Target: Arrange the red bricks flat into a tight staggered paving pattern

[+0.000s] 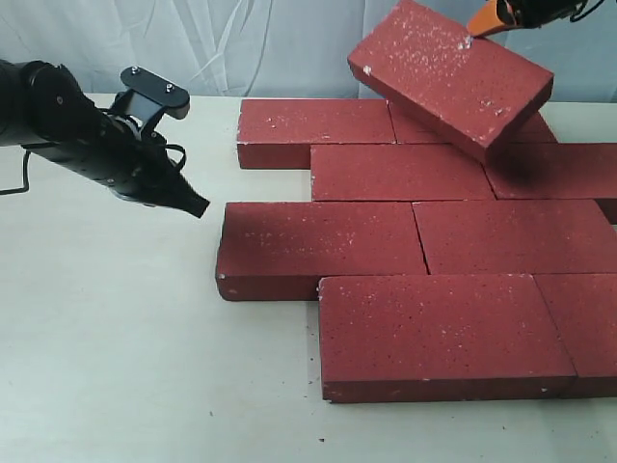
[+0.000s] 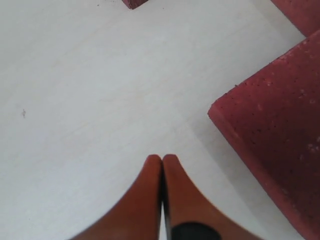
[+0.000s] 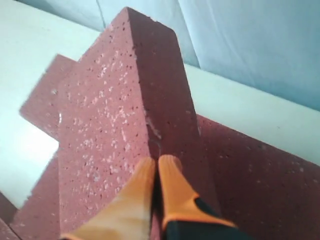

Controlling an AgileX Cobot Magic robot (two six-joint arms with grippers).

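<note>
**A:** Where do the bricks lie?

**B:** Most of them make one patch (image 1: pixel 400 172) of dark-red rectangular paving bricks, rough and flecked with white. They lie flat on the pale table (image 1: pixel 116 367). I count four rows, edge against edge, and the joints of each row are offset from those of the next. I will place everything else from that patch.

**A:** And the one that is not flat?

**B:** That is the tilted brick (image 1: pixel 448 77), the same dark red with white specks. It slants above the patch's far right corner, with one long edge high and the other low over the flat bricks. A shadow lies beneath it. I cannot tell whether the low edge rests on the patch.

**A:** What is your right side doing?

**B:** My right gripper (image 1: pixel 479 27) is above the patch's far right corner, at the raised edge of the tilted brick. Its orange fingers (image 3: pixel 135 195) are pressed together with the brick's edge pinched between them. Their tips touch the brick along that edge, and they hold it up.

**A:** And the left?

**B:** My left gripper (image 1: pixel 193 204) hangs over bare table off the patch's left side, near it but apart. Those fingers (image 2: pixel 145 200) are together too and hold nothing. My left wrist camera shows a corner of the patch beside the tips, not touching them.

**A:** What is behind it all?

**B:** A pale blue cloth backdrop (image 1: pixel 241 39) hangs beyond the patch's far edge.
</note>
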